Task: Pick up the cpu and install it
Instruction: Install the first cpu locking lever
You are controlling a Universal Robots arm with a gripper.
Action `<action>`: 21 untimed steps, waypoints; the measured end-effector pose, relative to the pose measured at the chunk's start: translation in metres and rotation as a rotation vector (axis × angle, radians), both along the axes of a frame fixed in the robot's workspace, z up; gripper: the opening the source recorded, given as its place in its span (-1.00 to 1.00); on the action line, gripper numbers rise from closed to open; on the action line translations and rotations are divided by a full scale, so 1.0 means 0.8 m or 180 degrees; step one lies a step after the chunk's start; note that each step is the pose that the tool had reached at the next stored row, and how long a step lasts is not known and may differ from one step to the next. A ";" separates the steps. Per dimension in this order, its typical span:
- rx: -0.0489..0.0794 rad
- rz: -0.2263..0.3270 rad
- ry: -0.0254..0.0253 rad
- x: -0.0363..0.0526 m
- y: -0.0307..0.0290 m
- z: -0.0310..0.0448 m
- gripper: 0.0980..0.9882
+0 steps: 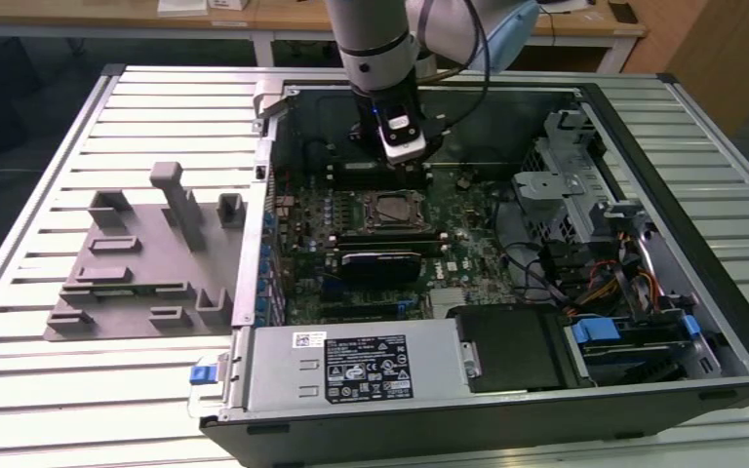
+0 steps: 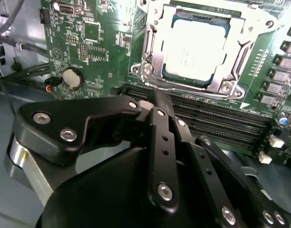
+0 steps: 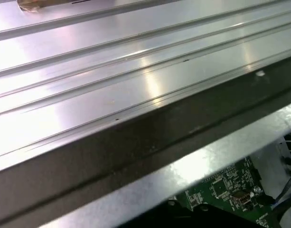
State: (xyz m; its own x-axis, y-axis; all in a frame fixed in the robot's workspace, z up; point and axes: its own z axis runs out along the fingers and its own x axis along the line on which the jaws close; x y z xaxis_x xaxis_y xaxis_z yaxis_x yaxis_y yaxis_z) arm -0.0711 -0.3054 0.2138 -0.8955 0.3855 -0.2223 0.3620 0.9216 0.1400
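The cpu lies flat in the motherboard socket, metal top facing up; being square, it has no long axis. The gripper hovers beside the socket above the memory slots; its fingers are clenched on nothing.

No legible text; unreadable print on the power supply label.
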 end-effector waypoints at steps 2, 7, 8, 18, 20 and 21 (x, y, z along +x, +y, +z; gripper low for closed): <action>0.0000 0.0000 0.0000 0.000 0.0000 0.0000 -0.98; -0.0037 0.0000 0.0021 0.002 0.0000 -0.0001 -0.98; -0.0059 -0.0001 0.0035 0.002 0.0000 -0.0002 -0.98; -0.0315 0.0002 0.0268 0.012 -0.0021 -0.0004 -0.98; -0.0345 0.0004 0.0328 0.014 -0.0039 -0.0003 -0.98; -0.0358 0.0004 0.0354 0.014 -0.0050 -0.0003 -0.98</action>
State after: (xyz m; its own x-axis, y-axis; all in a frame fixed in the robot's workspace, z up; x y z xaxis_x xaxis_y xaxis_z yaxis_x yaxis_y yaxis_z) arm -0.0597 -0.3094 0.2135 -0.9175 0.3626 -0.1636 0.3683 0.9297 -0.0050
